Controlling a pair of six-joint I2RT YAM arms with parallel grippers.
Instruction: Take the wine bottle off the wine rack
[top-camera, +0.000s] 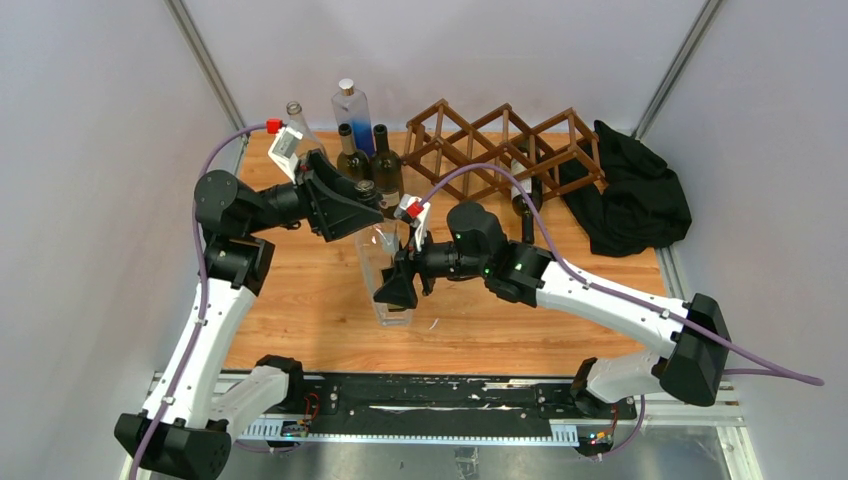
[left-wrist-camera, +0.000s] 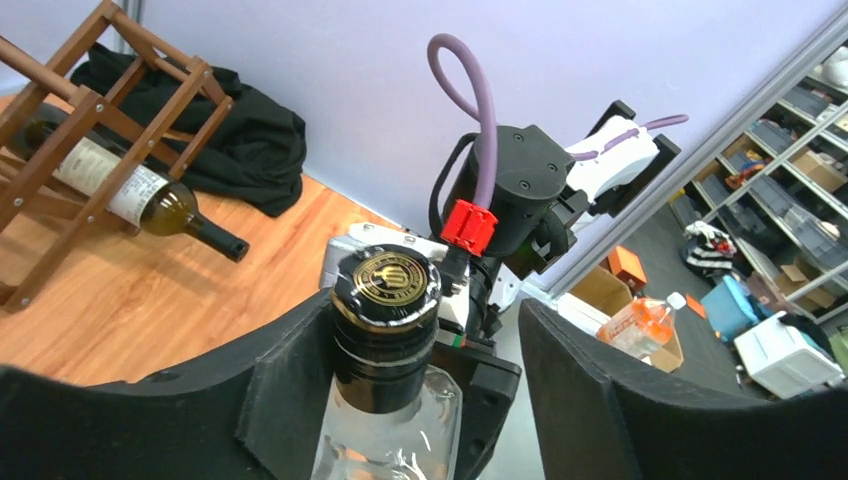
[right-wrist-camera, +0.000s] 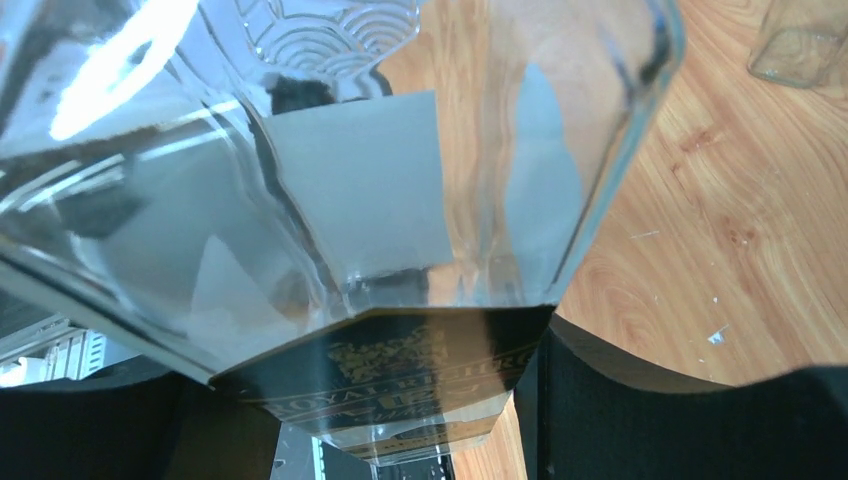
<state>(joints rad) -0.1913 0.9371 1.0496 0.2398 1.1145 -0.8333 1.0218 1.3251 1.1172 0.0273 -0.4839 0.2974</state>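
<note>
- Wine bottle (top-camera: 524, 193), dark green with a pale label, lies in the wine rack (top-camera: 480, 140), its neck poking out toward the near side of the table (top-camera: 300, 300).
- Rack stands at the back of the table, with a heap of black cloth (top-camera: 635, 195) just beside its right end.
- Clear bottle (top-camera: 375, 262) is held upright in the air above mid-table, in front of the rack and apart from it, with both arms on it.
- Left gripper (top-camera: 368, 200) straddles the black cap (left-wrist-camera: 386, 284). One finger (left-wrist-camera: 270, 400) lies against the cap; the other (left-wrist-camera: 620, 400) stands off with a clear gap, so the fingers are spread.
- Right gripper (top-camera: 400, 285) is at the bottle's lower body. Its fingers (right-wrist-camera: 650, 420) press on both sides of the glass by the dark label, pinching the bottle.
- Several more bottles (top-camera: 365, 150) stand upright in a group at the back, left of the rack.
</note>
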